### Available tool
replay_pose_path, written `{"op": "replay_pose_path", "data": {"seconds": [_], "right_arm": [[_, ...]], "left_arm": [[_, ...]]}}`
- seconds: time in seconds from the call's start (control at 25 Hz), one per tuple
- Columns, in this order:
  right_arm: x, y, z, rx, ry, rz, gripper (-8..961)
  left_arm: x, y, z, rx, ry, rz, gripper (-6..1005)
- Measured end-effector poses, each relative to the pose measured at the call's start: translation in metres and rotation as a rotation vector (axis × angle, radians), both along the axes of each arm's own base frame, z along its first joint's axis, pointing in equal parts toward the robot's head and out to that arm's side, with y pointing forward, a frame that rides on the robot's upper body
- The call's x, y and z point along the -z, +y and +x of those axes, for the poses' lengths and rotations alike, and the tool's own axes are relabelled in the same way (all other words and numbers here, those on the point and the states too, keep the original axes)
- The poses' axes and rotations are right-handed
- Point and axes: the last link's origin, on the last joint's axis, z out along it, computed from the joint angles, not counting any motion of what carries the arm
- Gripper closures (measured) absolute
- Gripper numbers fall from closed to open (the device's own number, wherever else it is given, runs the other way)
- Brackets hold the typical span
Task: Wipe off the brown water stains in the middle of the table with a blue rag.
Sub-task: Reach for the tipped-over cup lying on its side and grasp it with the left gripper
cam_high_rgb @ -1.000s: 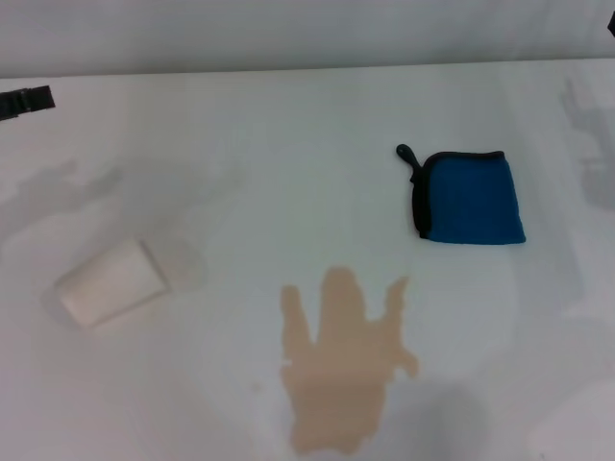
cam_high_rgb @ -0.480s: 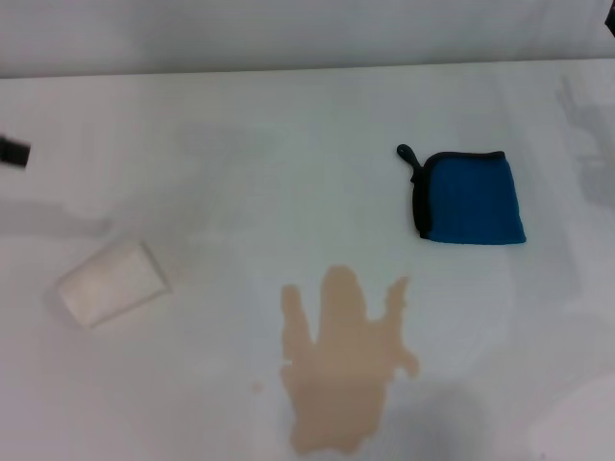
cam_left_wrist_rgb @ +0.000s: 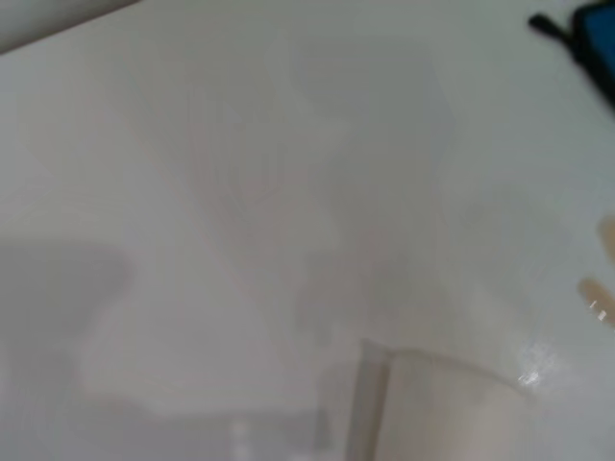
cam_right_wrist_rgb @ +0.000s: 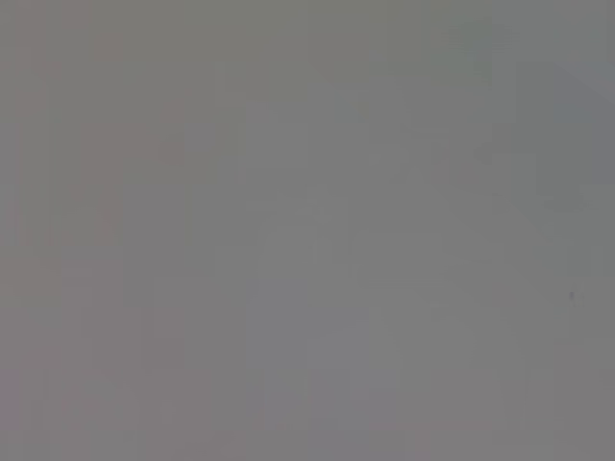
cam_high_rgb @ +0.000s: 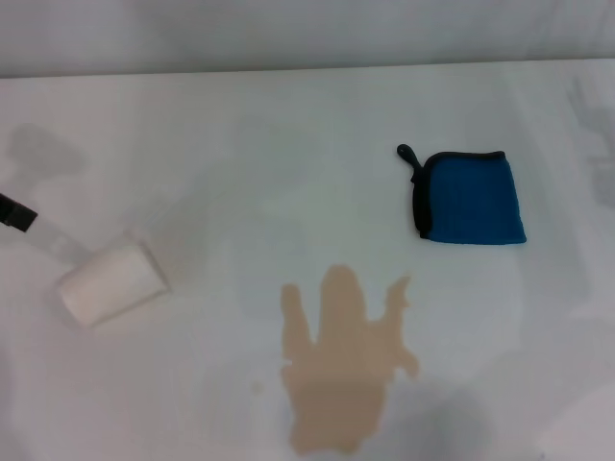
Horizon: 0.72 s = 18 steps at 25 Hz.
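The blue rag (cam_high_rgb: 469,198) lies folded flat on the white table (cam_high_rgb: 288,125), right of centre, its black loop tab pointing left. The brown water stains (cam_high_rgb: 343,360) spread as one tan puddle with finger-like lobes nearer the front edge, left of and below the rag. Only a black tip of my left gripper (cam_high_rgb: 15,213) shows at the far left edge, just beyond the paper cup. The left wrist view catches a corner of the blue rag (cam_left_wrist_rgb: 601,34) and a sliver of the stain (cam_left_wrist_rgb: 607,238). My right gripper is out of view; its wrist view is plain grey.
A white paper cup (cam_high_rgb: 109,282) lies on its side at the left of the table, also seen close up as the cup (cam_left_wrist_rgb: 452,408) in the left wrist view. The table's far edge runs along the top. Faint grey shadows lie at the right.
The black tip of my left gripper has dropped down the left edge, from the upper left toward the paper cup. Rag, stain and cup have not moved.
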Motion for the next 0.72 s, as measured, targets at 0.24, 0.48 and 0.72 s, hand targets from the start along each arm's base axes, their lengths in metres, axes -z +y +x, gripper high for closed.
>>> {"op": "replay_pose_path", "data": {"seconds": [0.24, 0.48, 0.72], "right_arm": [[0.002, -0.004, 0.003, 0.01, 0.004, -0.001, 118], [0.002, -0.003, 0.002, 0.012, 0.011, 0.003, 119], [0.003, 0.003, -0.002, 0.005, 0.008, 0.001, 119]], "left_arm": [[0.022, 0.001, 0.014, 0.158, 0.027, -0.042, 112], [0.036, -0.002, 0.017, 0.222, 0.055, -0.103, 112], [0.054, -0.008, 0.013, 0.239, 0.153, -0.168, 115]]}}
